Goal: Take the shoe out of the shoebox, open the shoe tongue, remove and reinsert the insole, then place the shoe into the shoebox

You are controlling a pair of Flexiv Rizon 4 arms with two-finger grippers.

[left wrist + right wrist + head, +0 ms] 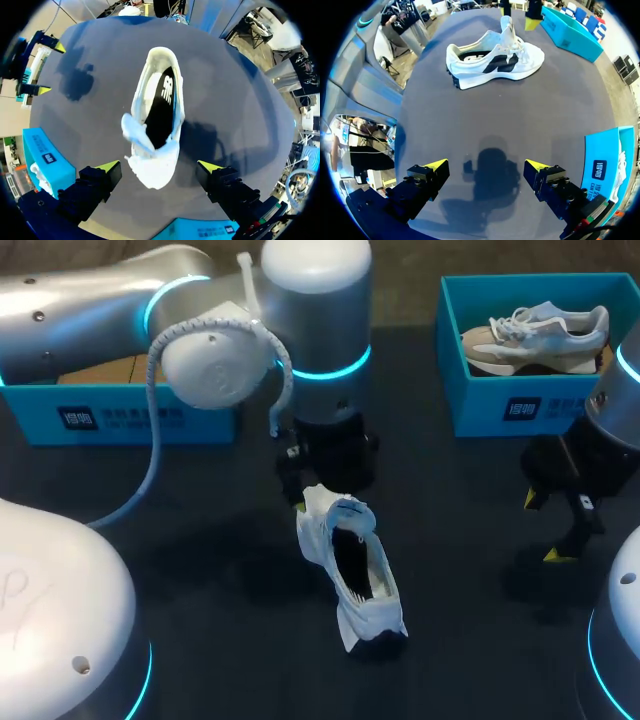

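a dark counter seen from above, with two robot arms over it. a white shoe stands on its sole near the middle of the counter, outside any box. its toe points toward the left arm and its dark-patched heel points away from it.

the left jaws hang just above the toe end, spread wide and holding nothing. in the left wrist view the shoe stretches away from the jaws. its toe lies between the two yellow fingertips, clear of both. the tongue is folded out to one side, and the dark insole shows inside the open mouth.

the right arm is at the right side of the counter, well apart from the shoe. its jaws are spread too, with nothing between them, over bare counter where their shadow falls. from the right wrist view the shoe is seen side-on, well ahead, with black markings on its side.

a blue shoebox sits at the far right corner, just behind the right arm, with a second pale shoe lying in it. another blue box sits at the far left, partly hidden by the left arm.
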